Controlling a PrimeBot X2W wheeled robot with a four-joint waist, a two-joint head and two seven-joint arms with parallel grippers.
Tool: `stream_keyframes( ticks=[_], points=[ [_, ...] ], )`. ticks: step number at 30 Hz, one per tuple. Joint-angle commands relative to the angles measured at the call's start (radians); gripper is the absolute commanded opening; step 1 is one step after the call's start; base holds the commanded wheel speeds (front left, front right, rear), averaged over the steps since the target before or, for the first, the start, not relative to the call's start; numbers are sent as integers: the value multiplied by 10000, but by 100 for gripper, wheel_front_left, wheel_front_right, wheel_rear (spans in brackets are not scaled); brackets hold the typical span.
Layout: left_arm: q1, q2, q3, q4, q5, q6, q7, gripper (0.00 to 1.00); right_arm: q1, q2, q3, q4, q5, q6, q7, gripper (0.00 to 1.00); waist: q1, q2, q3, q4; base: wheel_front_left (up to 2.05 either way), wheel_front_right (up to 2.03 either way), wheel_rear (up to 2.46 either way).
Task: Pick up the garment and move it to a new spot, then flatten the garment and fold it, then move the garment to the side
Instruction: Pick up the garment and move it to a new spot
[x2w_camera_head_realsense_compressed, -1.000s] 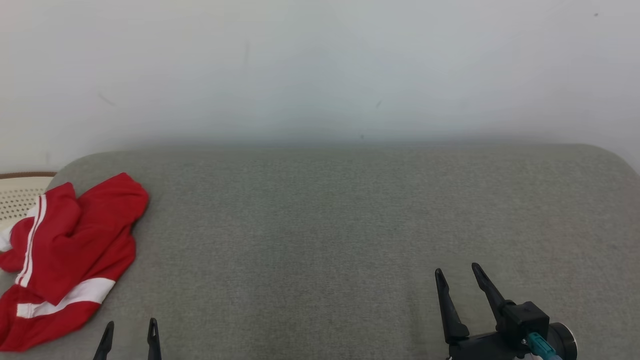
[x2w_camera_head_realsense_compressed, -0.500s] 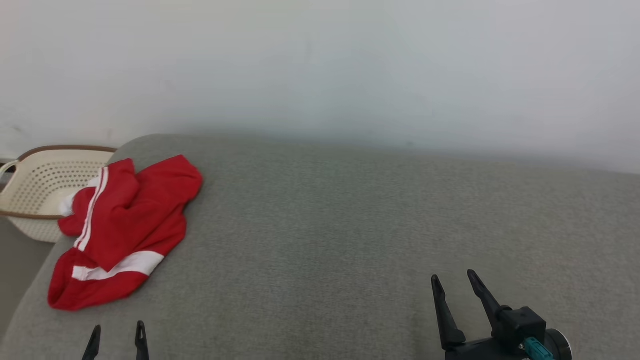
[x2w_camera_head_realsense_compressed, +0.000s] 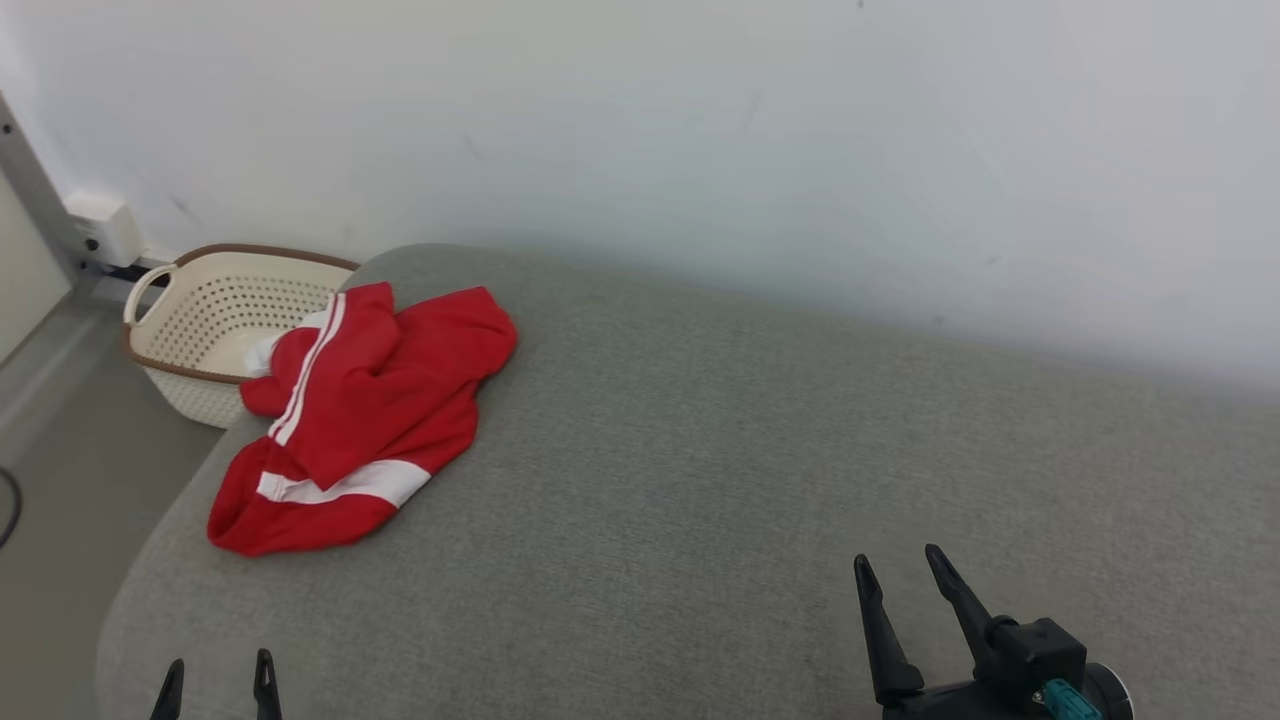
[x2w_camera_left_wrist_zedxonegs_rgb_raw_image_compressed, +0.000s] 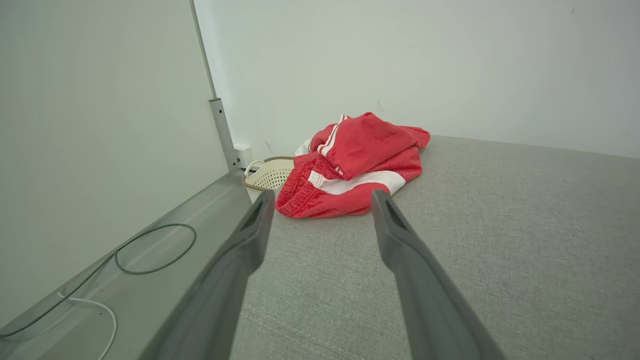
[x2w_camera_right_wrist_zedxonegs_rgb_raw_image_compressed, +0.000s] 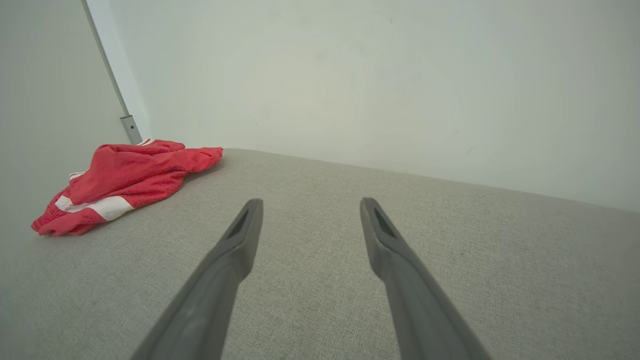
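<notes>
Garment (x2w_camera_head_realsense_compressed: 370, 420) is lying at the couch's (x2w_camera_head_realsense_compressed: 700, 480) far left corner, nearer the left gripper (x2w_camera_head_realsense_compressed: 216, 665) than the right gripper (x2w_camera_head_realsense_compressed: 895, 558), both gaping empty.

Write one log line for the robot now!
stage: before pickup | garment: crumpled, untouched | left gripper: open | right gripper: open

Crumpled red garment (x2w_camera_right_wrist_zedxonegs_rgb_raw_image_compressed: 125, 180) on grey cushion (x2w_camera_right_wrist_zedxonegs_rgb_raw_image_compressed: 450, 240)

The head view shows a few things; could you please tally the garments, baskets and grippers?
Garment: 1
Basket: 1
Grippers: 2 (left gripper, right gripper)
Total: 4
</notes>
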Motion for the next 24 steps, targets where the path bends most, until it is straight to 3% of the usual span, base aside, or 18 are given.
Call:
stream_keyframes(
  ticks=[1,13,18,24],
  points=[
    [134,62,16,-32,-2,47,-21,100,25,11,47,20,101,8,-61,100,0,0,-50,306,0,0,0],
    [181,155,24,-115,-120,146,54,100,-27,9,150,103,196,8,-98,100,0,0,-92,924,0,0,0],
    [193,75,86,-212,-346,169,33,100,-53,11,245,135,250,8,-93,100,0,0,-89,879,0,0,0],
    [-298,343,88,-236,-470,-105,18,100,-126,9,332,174,319,6,-99,100,0,0,-41,626,0,0,0]
  ],
)
